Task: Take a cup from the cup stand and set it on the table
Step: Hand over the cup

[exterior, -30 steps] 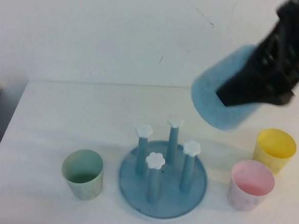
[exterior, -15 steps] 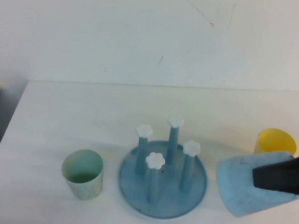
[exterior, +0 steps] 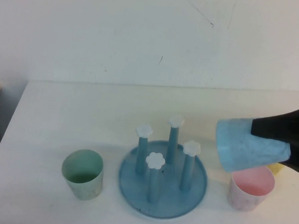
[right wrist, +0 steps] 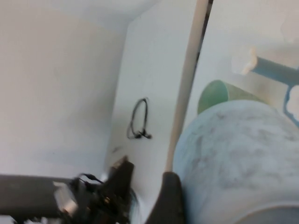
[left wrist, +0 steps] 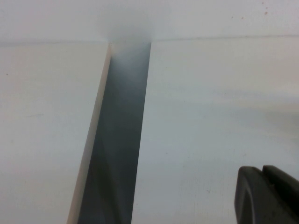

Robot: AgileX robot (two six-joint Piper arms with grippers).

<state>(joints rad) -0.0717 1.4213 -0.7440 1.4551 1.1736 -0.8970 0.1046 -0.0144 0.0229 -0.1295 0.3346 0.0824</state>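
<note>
Right gripper (exterior: 271,138): spread wide around the cup (exterior: 250,145), carried on its side above the pink cup (exterior: 251,187).
Left gripper (left wrist: 266,193): closed, empty, parked off by the table's edge.
Table (exterior: 77,112): bare room behind the stand.
Cup stand (exterior: 163,178): all pegs free.
Cup: probably light, thin, slick; hold mid-wall, gently.

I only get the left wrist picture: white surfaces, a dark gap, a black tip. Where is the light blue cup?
Observer: The right pincer holds the cup tipped sideways in the air, just above the pink cup in the high view.
Operator: Anything left on the stand?
Observer: No, all four pegs of the cup stand are bare.
Operator: And my black tip?
Observer: That is the left pincer, shut. The high view does not show it, so it sits away from the cups.
</note>
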